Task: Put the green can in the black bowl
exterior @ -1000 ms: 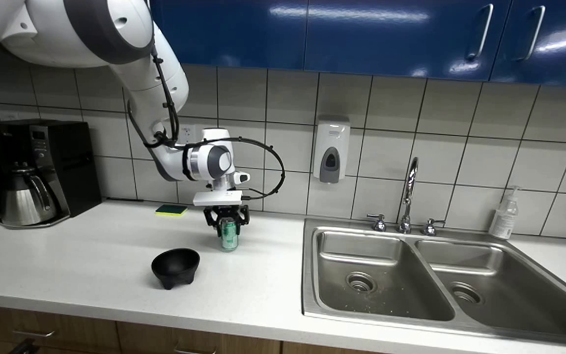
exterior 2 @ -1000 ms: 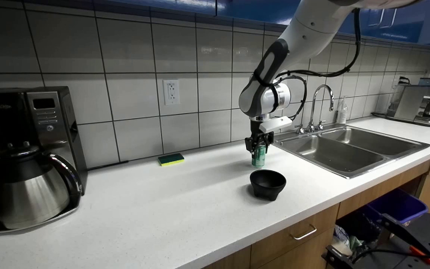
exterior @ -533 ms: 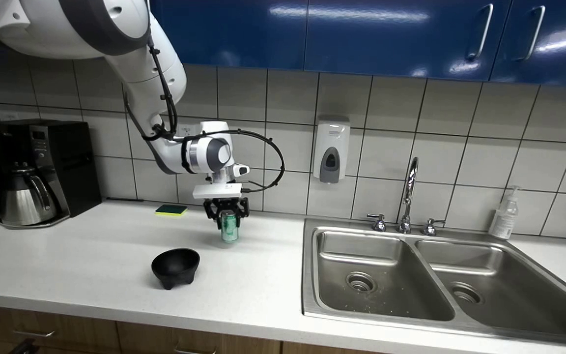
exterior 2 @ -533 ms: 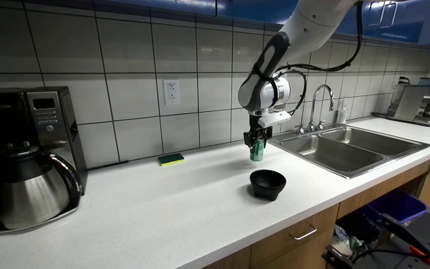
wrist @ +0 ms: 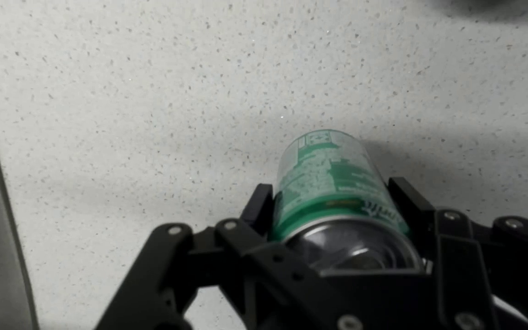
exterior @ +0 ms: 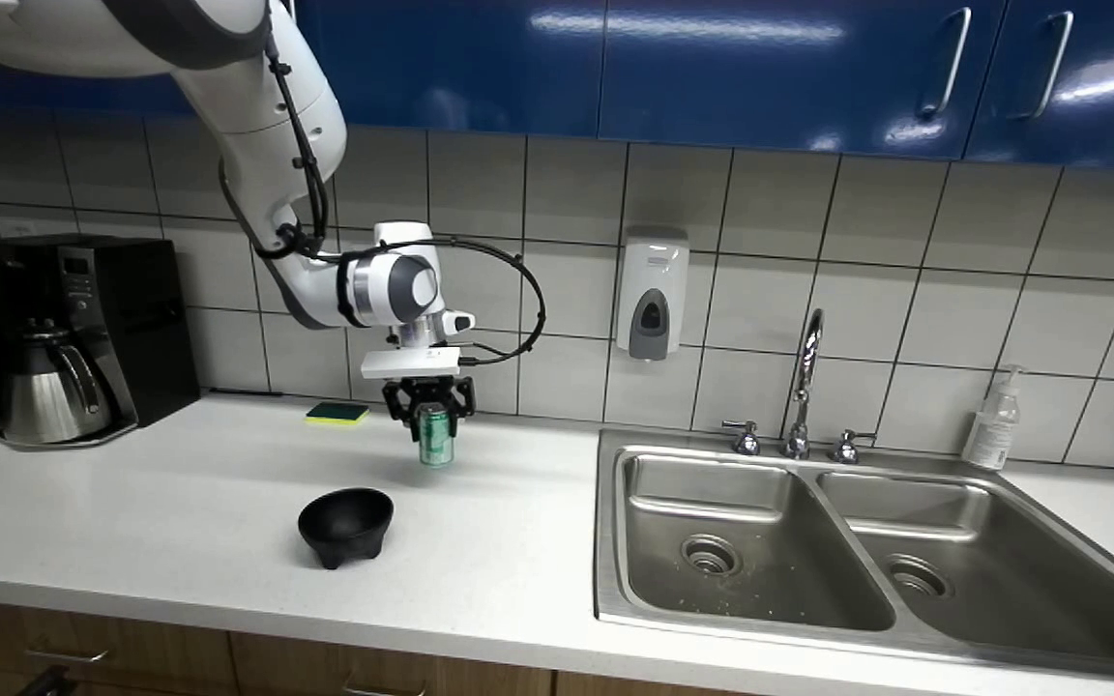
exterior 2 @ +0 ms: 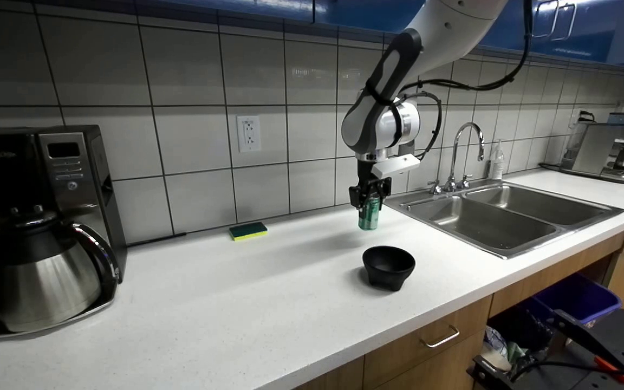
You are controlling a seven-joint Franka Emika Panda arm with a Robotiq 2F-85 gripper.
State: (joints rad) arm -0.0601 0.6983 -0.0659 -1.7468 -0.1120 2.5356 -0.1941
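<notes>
The green can [exterior: 437, 450] is held upright between the two fingers of my gripper [exterior: 434, 432], a little above the counter. The can also shows in an exterior view [exterior 2: 368, 220]. In the wrist view the pads press on both sides of the can [wrist: 332, 169] near its silver top, and the gripper [wrist: 330, 184] hides part of that top. The black bowl [exterior: 346, 527] stands upright on the counter, nearer the front edge than the can, and also shows in an exterior view [exterior 2: 389, 266]. Nothing shows inside it. A dark blurred shape cuts the wrist view's upper right edge.
A steel double sink [exterior: 610, 541] with a faucet [exterior: 806, 387] is set in the counter on one side of the can. A green and yellow sponge [exterior 2: 248, 231] lies by the tiled wall. A coffee maker with a steel carafe [exterior 2: 46, 276] stands at the far end.
The can has risen off the counter in my gripper. Arm and can have also shifted slightly away from the sink. The bowl has not moved.
</notes>
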